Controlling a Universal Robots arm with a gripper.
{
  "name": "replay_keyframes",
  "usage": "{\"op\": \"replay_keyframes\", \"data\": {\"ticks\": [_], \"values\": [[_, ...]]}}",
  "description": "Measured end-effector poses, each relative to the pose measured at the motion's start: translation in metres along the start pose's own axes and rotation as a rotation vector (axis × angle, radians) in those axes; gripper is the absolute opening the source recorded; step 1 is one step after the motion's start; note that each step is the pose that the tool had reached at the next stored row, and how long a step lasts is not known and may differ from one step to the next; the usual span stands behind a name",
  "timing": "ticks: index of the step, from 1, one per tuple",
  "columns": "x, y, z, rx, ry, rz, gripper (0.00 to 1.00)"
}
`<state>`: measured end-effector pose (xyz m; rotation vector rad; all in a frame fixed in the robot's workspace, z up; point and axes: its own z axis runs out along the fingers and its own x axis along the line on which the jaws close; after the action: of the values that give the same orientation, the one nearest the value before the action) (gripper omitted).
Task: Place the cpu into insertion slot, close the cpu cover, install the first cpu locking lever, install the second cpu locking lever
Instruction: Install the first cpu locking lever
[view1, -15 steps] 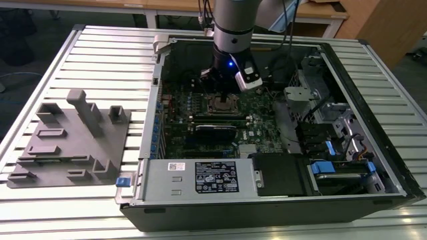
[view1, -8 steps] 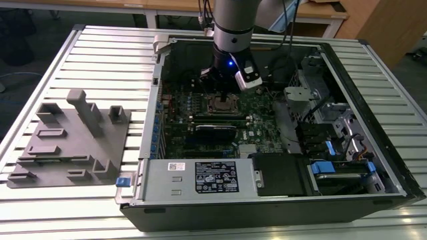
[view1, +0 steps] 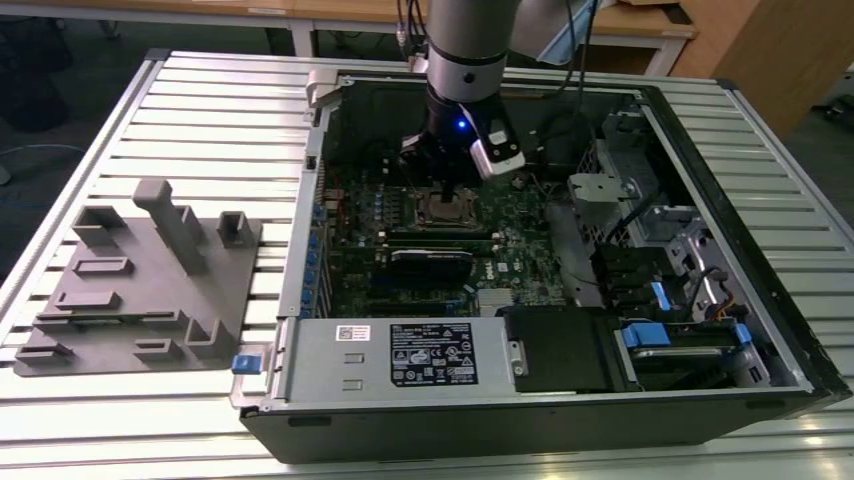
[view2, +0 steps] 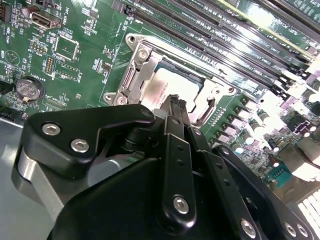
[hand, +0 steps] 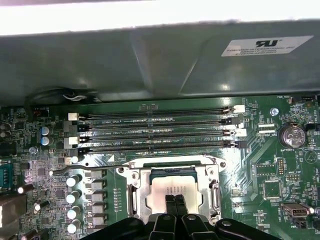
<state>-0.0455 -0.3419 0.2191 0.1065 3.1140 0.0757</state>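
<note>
The cpu (hand: 167, 186) lies flat in the insertion slot (hand: 210, 167) on the green board, its pale metal top showing through the window of the cpu cover (hand: 136, 192), which lies down over it. My gripper (hand: 174, 201) hangs right above the cpu with its two black fingers pressed together and nothing between them. In the second wrist view the gripper (view2: 176, 101) points at the cpu (view2: 167, 87) inside the silver cpu cover (view2: 142, 70). A thin metal locking lever (hand: 90, 167) sticks out along one side of the slot. From the exterior view, the gripper (view1: 446, 188) is over the slot (view1: 445, 211).
Several long black memory slots (hand: 155, 130) run beside the socket, with capacitors (hand: 75, 197) and a coin battery (hand: 291, 135) near it. The open computer case wall (view1: 300, 200) stands around the board. A grey parts fixture (view1: 140, 280) sits at the exterior view's left.
</note>
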Motion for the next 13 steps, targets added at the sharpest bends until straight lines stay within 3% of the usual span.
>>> {"op": "replay_keyframes", "data": {"ticks": [13], "values": [[-0.0008, 0.0018, -0.0361, 0.0000, -0.0001, 0.000, 0.11]]}}
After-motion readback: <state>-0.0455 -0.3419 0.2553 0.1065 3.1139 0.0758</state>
